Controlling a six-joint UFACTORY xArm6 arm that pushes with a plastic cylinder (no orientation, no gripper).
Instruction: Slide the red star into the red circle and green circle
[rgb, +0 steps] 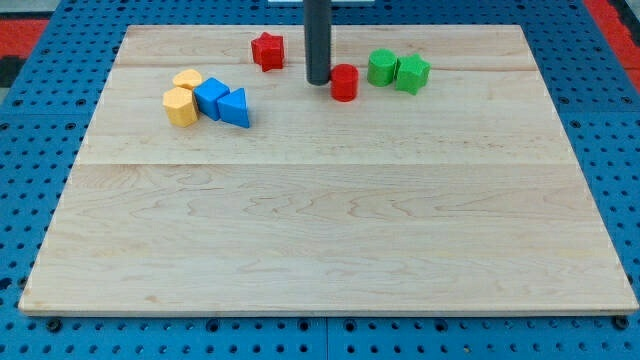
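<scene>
The red star (267, 50) lies near the view's top, left of centre. The red circle (344, 82) stands to its right and a little lower. The green circle (381, 67) is right of the red circle, touching a green star-like block (412, 73). My tip (318, 81) is the lower end of the dark rod; it sits between the red star and the red circle, right beside the red circle's left side and apart from the star.
A cluster lies at the view's upper left: two yellow blocks (181, 105) (187, 79), a blue cube (211, 97) and a blue triangle (235, 107). The wooden board (320, 230) is bordered by a blue pegboard (30, 150).
</scene>
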